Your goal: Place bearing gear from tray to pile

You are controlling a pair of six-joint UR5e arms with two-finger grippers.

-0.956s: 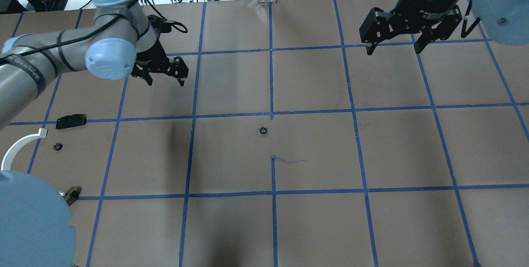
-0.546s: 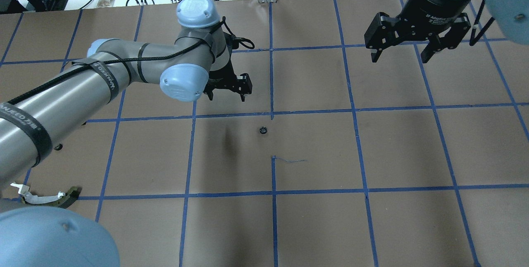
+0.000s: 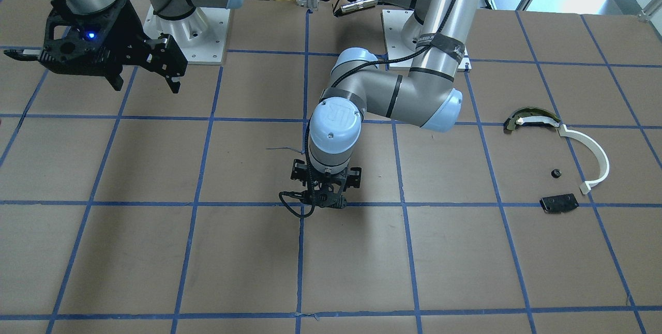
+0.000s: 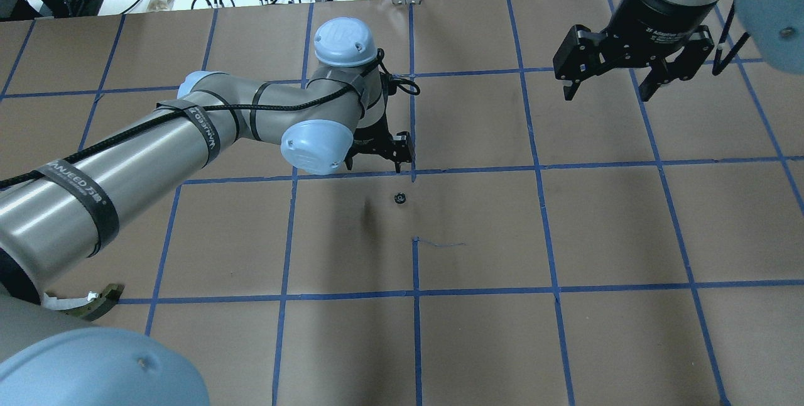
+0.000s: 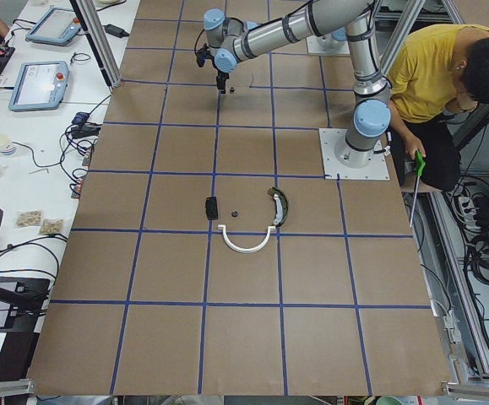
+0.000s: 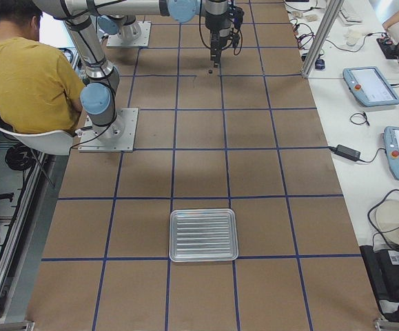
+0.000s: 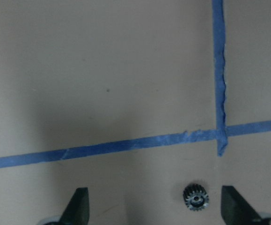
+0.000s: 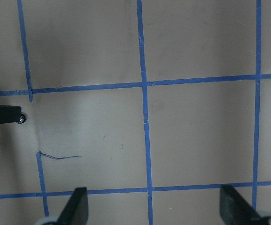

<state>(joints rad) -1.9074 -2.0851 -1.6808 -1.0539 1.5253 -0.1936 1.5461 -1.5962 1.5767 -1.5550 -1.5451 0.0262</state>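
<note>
One gear sitting off-centre under open jaws

Left tool (image 7: 156,208) is hovering released over the bearing gear (image 7: 195,198), which is lying on the brown taped counter (image 4: 603,230), well apart from the pile (image 3: 556,173). Nearer one jaw, it is risking a sideways knock on closing. Right tool (image 4: 607,88) is hanging released. An operator (image 6: 27,76) is sitting close by.

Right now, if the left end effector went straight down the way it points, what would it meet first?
Probably the brown table paper. The open left end effector straddles the small gear, which sits off-centre in the gap and might be clipped. Height above the table is unclear.
</note>
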